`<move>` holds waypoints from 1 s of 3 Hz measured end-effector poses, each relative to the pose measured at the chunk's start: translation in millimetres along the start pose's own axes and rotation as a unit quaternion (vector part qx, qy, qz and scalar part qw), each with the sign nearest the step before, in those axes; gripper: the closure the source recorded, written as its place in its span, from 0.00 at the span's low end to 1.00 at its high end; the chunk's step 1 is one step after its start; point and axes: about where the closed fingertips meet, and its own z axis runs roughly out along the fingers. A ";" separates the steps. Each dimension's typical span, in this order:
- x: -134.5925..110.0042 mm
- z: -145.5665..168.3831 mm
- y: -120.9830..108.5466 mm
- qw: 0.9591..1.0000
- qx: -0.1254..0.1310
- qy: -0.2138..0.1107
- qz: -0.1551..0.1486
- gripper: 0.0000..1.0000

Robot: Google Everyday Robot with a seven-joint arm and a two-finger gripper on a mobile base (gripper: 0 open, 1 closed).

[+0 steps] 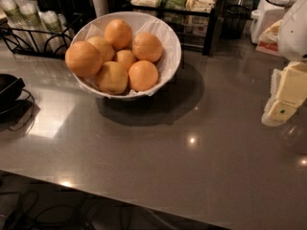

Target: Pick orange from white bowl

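The white bowl (pixel 165 37), wide and lined with crinkled white paper, stands at the back left of the grey counter and holds several oranges. The largest orange (pixel 83 58) is deep orange and rests against the bowl's left rim, bulging over it. Smaller, paler oranges lie beside and behind it. My gripper (pixel 284 97), cream-coloured, hangs at the right edge of the view, well to the right of the bowl and above the counter. It holds nothing that I can see.
A black dish on a wire stand (pixel 8 92) sits at the left edge. Black wire racks with cups (pixel 29 20) and packets (pixel 184 4) line the back. A white appliance (pixel 271 13) stands at the back right. The counter's front edge (pixel 120 195) runs diagonally.
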 end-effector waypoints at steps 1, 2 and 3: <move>-5.8 1.3 -1.9 1.000 0.001 -0.005 -0.002 0.00; -45.1 14.6 -9.2 0.999 -0.005 -0.034 -0.029 0.00; -85.0 24.4 -8.3 0.996 -0.012 -0.061 -0.065 0.00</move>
